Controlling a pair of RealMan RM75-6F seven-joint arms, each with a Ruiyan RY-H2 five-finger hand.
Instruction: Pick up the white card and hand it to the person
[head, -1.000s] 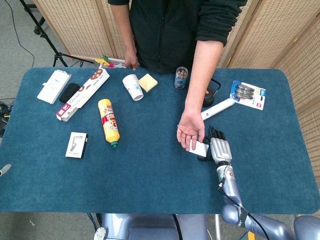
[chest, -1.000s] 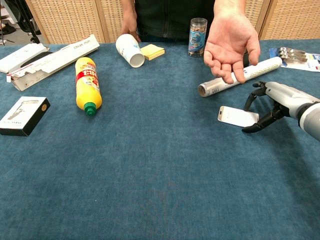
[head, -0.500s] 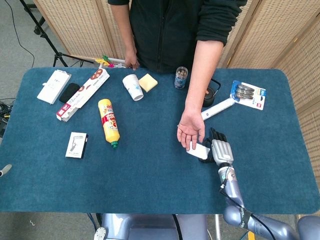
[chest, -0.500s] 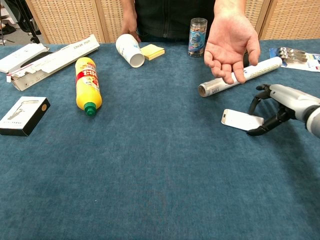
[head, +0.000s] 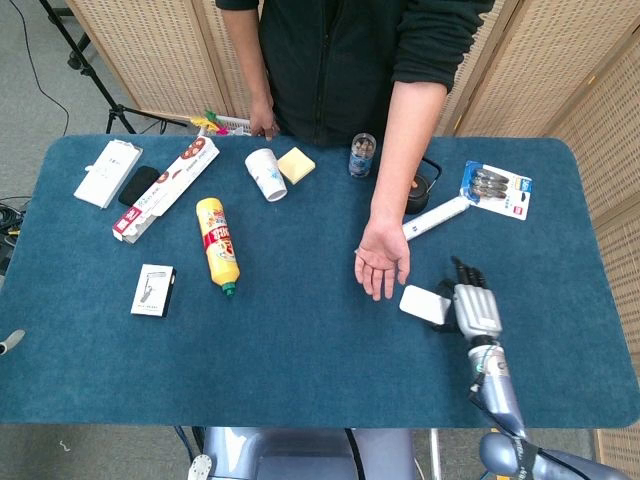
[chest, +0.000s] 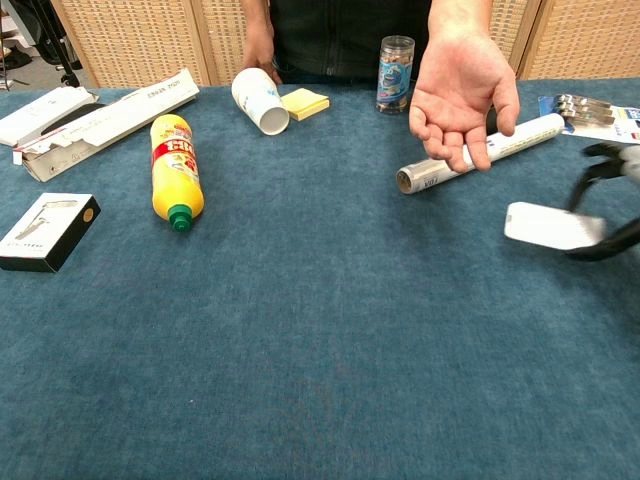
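On the blue desk (head: 300, 340) lie a yellow bottle (head: 218, 245), a tipped paper cup (head: 266, 174), a yellow sticky-note pad (head: 295, 165), a small clear jar (head: 362, 155), a white tube (head: 436, 217), a blister pack (head: 497, 189) and a small black-and-white box (head: 153, 290). The person's hand (head: 381, 264) hovers palm up, just beside the white card (head: 425, 304) with nothing between them.

The card is raised off the desk, roughly flat, its long axis running left to right; its free end points toward the person's hand.

The right hand (head: 474, 310) pinches the card's right end between dark fingers (chest: 604, 240) above and below, so the card juts out to that hand's left. The left hand is out of sight.
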